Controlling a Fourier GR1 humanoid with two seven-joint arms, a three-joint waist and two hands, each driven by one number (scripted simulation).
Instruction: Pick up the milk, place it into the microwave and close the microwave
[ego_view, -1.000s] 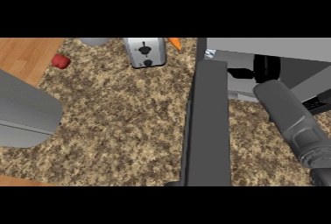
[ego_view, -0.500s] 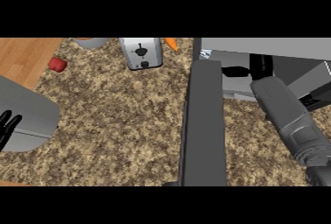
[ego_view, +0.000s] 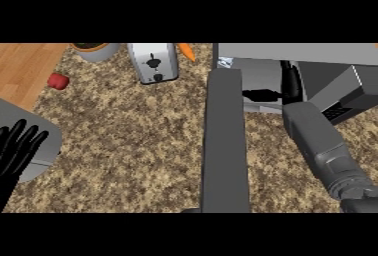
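the microwave (ego_view: 325, 82) stands at the desk's (ego_view: 133, 130) far right corner, its door (ego_view: 223, 145) swung open toward the near edge. the right hand (ego_view: 289, 82) reaches inside it; whether its fingers are apart or together cannot be told, and a bit of the milk is visible inside, at the left. the left hand (ego_view: 16, 150) rests at the left edge, fingers straight and spread. a toaster (ego_view: 153, 62) sits at the far edge.
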